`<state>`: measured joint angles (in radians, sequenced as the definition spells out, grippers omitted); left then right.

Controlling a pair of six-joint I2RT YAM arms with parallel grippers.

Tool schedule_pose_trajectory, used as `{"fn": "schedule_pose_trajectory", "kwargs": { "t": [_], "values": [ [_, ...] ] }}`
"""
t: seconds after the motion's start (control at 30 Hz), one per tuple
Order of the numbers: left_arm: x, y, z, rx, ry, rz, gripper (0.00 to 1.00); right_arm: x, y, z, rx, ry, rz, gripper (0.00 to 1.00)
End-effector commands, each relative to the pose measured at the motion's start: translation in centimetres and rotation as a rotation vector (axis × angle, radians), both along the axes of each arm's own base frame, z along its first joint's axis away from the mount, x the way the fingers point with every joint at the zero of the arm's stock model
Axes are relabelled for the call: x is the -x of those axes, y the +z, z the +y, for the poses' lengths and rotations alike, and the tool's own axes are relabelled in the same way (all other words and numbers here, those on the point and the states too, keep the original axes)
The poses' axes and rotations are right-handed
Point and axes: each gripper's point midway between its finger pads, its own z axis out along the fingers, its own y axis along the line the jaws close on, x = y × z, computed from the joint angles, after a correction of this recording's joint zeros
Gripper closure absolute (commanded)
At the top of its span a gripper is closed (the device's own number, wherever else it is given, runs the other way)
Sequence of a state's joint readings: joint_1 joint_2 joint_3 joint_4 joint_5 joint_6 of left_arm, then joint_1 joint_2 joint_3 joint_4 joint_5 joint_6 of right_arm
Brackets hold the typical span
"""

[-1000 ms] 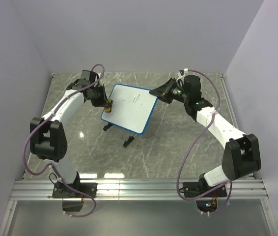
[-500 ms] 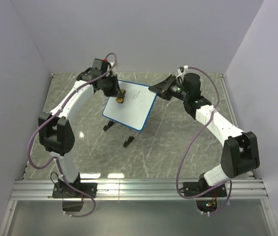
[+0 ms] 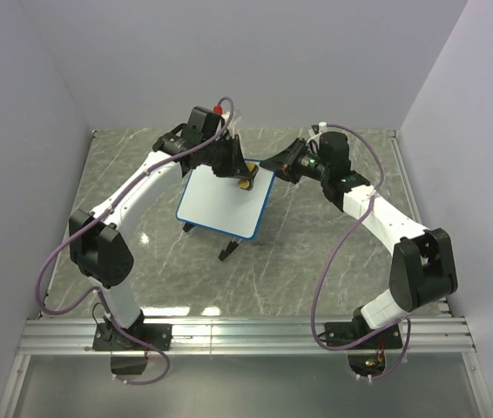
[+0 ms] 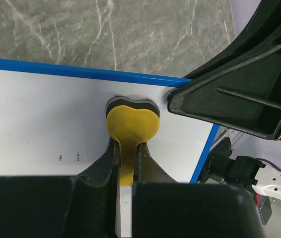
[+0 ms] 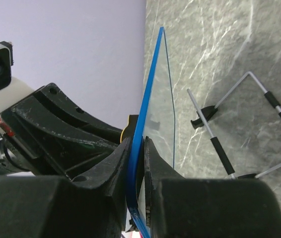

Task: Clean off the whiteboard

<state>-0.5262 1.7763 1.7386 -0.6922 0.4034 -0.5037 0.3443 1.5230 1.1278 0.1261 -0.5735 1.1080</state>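
Note:
The whiteboard (image 3: 220,202), white with a thin blue rim, stands tilted on its wire stand at the table's middle. Its face looks clean in the top view; the left wrist view (image 4: 41,129) shows only a few tiny dark specks. My left gripper (image 3: 241,178) is shut on a small yellow eraser (image 4: 132,125) and presses it on the board near the far right corner. My right gripper (image 3: 274,163) is shut on the board's blue rim (image 5: 139,148) at that same corner, right beside the eraser.
The board's wire stand with black feet (image 3: 227,253) rests on the grey marble table (image 3: 334,261); it also shows in the right wrist view (image 5: 220,148). Lilac walls close the back and both sides. A metal rail (image 3: 246,335) runs along the near edge.
My left gripper has swept the eraser from the board's left edge across to its far right corner. The dark marks near the top right are gone. The right gripper kept its hold.

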Motion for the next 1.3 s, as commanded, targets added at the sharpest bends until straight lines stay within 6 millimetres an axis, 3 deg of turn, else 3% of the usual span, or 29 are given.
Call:
{"fn": "schedule_pose_trajectory", "kwargs": {
  "t": [0.0,0.13,0.27,0.5,0.63,0.77,0.93,1.03,1.17,1.27],
  "values": [
    [3.9,-1.8,-2.7,0.028,-0.105,0.115,1.0,5.6,15.5,3.6,-0.288,0.252,-0.357,1.0],
    [2.6,-3.3,-0.8,-0.056,-0.049,0.12,1.0,5.8,15.8,3.5,-0.291,0.257,-0.362,1.0],
    [0.7,-5.6,3.4,-0.123,0.057,0.152,1.0,6.0,16.1,3.4,-0.287,0.253,-0.369,1.0],
    [1.4,-10.6,9.2,-0.223,0.146,0.191,1.0,6.3,16.9,3.4,-0.303,0.27,-0.378,1.0],
    [0.7,-11.6,11.3,-0.234,0.2,0.205,1.0,6.4,16.9,3.4,-0.307,0.273,-0.374,1.0],
    [0.0,-11.3,12.2,-0.236,0.222,0.196,1.0,6.4,16.9,3.5,-0.307,0.276,-0.373,1.0],
    [-0.1,-8.8,10.4,-0.156,0.169,0.167,1.0,6.3,16.5,3.5,-0.303,0.27,-0.371,1.0],
    [0.8,-7.2,7.3,-0.116,0.09,0.154,1.0,6.1,16.0,3.6,-0.299,0.261,-0.361,1.0],
    [3.7,-5.0,0.9,-0.071,-0.052,0.132,1.0,5.1,15.2,3.7,-0.292,0.239,-0.343,1.0],
    [5.5,-4.1,-2.3,-0.047,-0.12,0.139,1.0,4.8,15.3,3.9,-0.293,0.241,-0.34,1.0]
  ]
}}
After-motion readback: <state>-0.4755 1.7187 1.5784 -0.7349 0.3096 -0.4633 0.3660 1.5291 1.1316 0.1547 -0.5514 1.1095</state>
